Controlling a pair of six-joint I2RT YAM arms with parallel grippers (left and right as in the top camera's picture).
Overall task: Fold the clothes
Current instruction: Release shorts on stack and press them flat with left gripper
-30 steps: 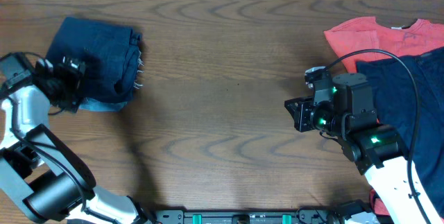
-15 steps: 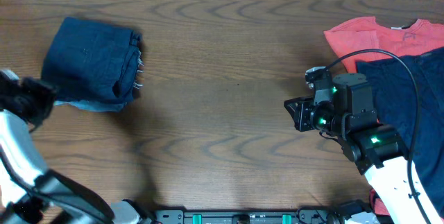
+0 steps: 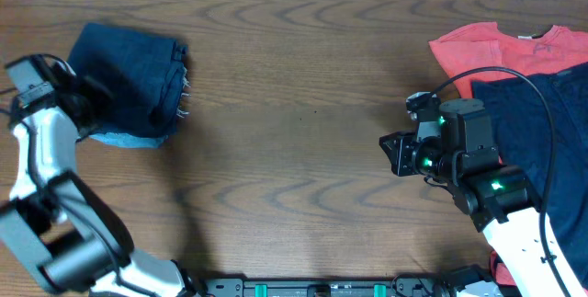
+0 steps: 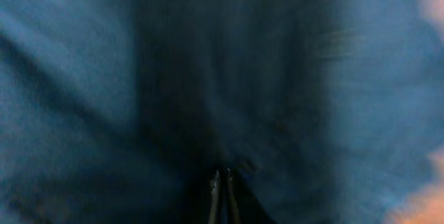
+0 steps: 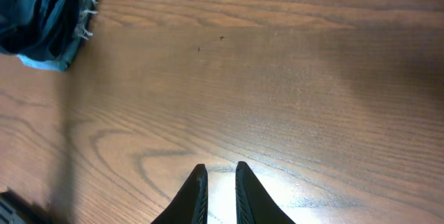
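A folded dark blue denim garment lies at the table's upper left, a light blue edge showing beneath it. My left gripper is at its left side. In the left wrist view blue cloth fills the frame and the gripper is shut, its tips against the fabric, with no fold visible between them. My right gripper hovers over bare wood right of centre; in its wrist view the gripper holds nothing, the fingers a narrow slit apart. The folded garment shows far off there.
A red shirt and a dark navy garment lie unfolded at the right edge, partly under the right arm and its cable. The wooden table stretches between the two piles.
The left gripper went from open to shut. Its arm swung out toward the left edge, then came back to the folded garment's left side. The right arm barely moved.
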